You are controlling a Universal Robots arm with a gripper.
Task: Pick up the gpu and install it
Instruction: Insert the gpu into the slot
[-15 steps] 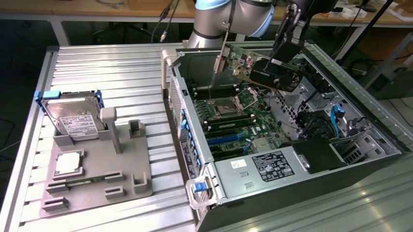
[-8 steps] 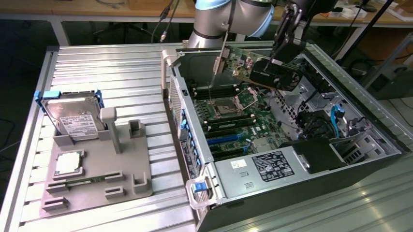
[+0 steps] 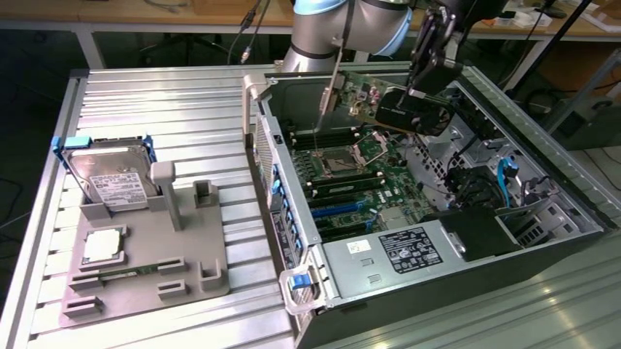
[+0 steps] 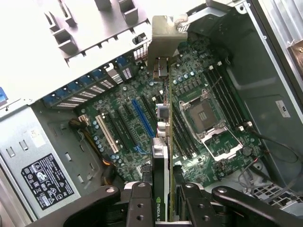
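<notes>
So we're at the carry-and-line-up part of the install. The gripper (image 4: 163, 208) has its fingers clamped on either side of the gpu (image 4: 162, 156), which hangs edge-down over the open case (image 3: 543, 167), above the motherboard (image 3: 364, 185) and not touching it. Nothing's seated yet. In the wrist view the card is turned at a clear angle to the blue slot (image 4: 142, 116) and looks offset to one side of it. Its bracket (image 4: 165, 38) points at the case's rear wall.

My guess is that seating it calls for getting the card's bottom edge squarely over a slot and the bracket into the rear opening, then pressing straight down with no tilt. It's tight in there, with the CPU socket (image 4: 208, 118) and memory slots right beside the card.

The case lies on its side on a ribbed metal table (image 3: 174, 109). Right beside the case, on the exterior view's left, a grey tray (image 3: 194, 254) has a hard drive (image 3: 112, 185) on it. Behind the case there are wooden benches (image 3: 126, 11) and loose cables, typical lab clutter.
</notes>
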